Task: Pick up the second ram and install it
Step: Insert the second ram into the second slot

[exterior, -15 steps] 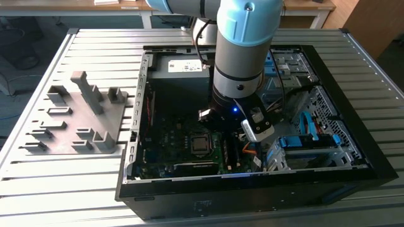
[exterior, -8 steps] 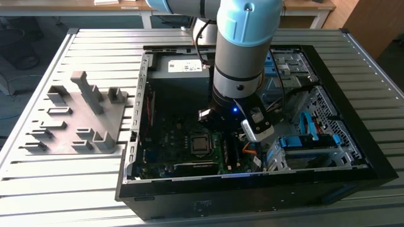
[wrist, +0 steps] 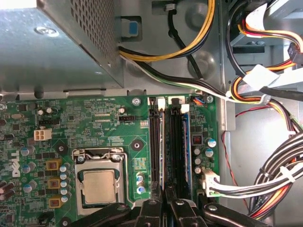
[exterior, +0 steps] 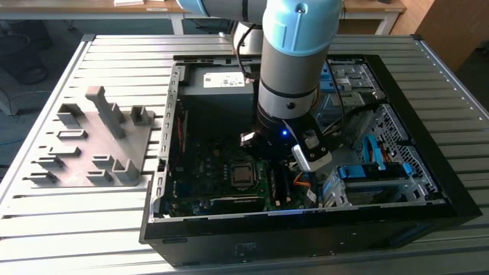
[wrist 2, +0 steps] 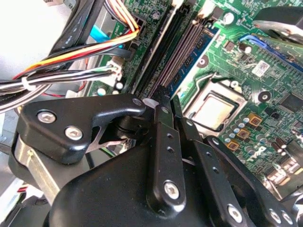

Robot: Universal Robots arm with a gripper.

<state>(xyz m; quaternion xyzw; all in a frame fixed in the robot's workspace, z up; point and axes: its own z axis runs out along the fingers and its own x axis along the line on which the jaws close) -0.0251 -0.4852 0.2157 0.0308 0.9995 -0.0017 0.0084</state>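
Note:
My gripper [wrist 2: 169,98] hangs low inside the open computer case [exterior: 306,224], right over the long black memory slots [wrist: 176,142] beside the processor [wrist: 99,185]. Its black fingers [wrist 2: 163,142] stand shut, with only a slit between them. In the first wrist view the gripper [wrist: 166,193] lines up with a thin pale strip [wrist: 162,142] that runs along a slot up to a white latch. This strip looks like the second ram standing on edge in the slot. Whether the fingers pinch it or rest on it is hidden.
A bluish strip [wrist: 187,137] runs along the neighbouring slot. Bundles of coloured cables [wrist: 279,170] lie close beside the slots, and the metal power supply box [wrist: 57,42] sits past them. A grey slotted holder block [exterior: 91,143] lies on the table at the exterior view's left.

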